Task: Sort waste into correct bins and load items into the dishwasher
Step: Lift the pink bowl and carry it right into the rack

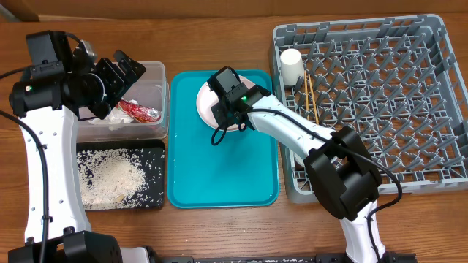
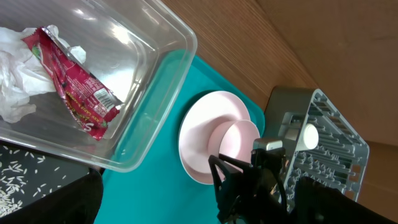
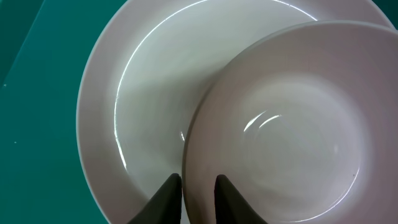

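Left claw (image 1: 129,67): spread wide, empty, hanging over the clear tub.
Clear tub (image 1: 162,102): far left of the table; holding a crumpled white napkin (image 2: 15,74) and a red wrapper (image 2: 78,93), the wrapper lying partly on the napkin.
Black tray (image 1: 156,149): just in front of the tub, strewn with loose rice (image 1: 110,175).
Teal tray (image 1: 219,175): middle of the table, between the tub and the rack.
Pink plate (image 3: 124,124): on the far part of the teal tray.
Bowl (image 3: 286,137): upright on the plate, off-centre toward one side.
Right claw (image 3: 196,180): nearly closed, pinching the bowl's rim, one finger inside and one outside.
Grey dish rack (image 1: 380,95): right of the table.
White cup (image 1: 292,64): in the rack's far left corner.
Chopsticks (image 1: 313,91): in the rack, just beside the cup.
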Robot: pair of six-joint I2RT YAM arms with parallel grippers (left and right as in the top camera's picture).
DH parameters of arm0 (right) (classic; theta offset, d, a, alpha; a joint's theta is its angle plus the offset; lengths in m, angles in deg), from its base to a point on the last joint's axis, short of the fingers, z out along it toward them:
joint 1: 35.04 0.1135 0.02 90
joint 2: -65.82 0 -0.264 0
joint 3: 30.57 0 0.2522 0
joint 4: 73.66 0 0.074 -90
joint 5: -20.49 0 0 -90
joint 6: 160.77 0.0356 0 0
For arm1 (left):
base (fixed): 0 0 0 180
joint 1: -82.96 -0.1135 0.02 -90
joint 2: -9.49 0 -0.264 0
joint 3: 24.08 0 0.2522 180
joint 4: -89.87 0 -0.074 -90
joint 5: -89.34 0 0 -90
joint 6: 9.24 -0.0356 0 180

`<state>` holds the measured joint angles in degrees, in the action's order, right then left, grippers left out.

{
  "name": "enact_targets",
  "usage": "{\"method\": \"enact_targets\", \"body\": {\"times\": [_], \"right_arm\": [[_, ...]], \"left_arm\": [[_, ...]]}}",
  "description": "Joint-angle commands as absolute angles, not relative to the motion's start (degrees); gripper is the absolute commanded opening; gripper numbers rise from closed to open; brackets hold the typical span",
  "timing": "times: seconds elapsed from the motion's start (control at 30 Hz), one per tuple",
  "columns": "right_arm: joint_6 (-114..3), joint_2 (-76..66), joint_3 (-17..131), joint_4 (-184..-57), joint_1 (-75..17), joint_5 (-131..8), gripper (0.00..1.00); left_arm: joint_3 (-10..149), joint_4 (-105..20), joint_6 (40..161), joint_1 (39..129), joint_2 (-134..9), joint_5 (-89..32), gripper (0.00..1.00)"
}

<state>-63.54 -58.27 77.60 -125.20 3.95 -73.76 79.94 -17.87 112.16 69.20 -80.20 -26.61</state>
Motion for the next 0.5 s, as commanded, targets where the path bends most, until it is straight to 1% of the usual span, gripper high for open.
{"method": "enact_targets", "body": {"times": [0.0,0.1,0.13,0.23,0.37,0.47], "right_arm": [[-63.72,-58.62,77.32,-125.16,3.68,-73.47,0.17],[-63.7,-58.6,77.38,-124.94,3.68,-73.41,0.09],[-63.68,-58.49,77.84,-125.07,3.68,-73.01,0.04],[-63.65,-56.94,80.29,-125.62,3.68,-70.57,0.04],[-63.41,-49.64,85.38,-127.37,3.68,-64.16,0.04],[-63.24,-42.8,86.46,-129.68,2.96,-61.34,0.04]], "left_arm": [[80.9,-17.94,112.07,69.09,-80.4,-27.03,1.0],[80.9,-17.94,112.07,69.09,-80.4,-27.05,1.0],[80.9,-17.94,112.07,69.09,-80.4,-27.03,1.0],[80.9,-17.94,112.07,69.09,-80.4,-27.05,1.0],[80.9,-17.94,112.07,69.09,-80.4,-27.05,1.0],[80.9,-17.94,112.07,69.09,-80.4,-27.05,1.0]]}}
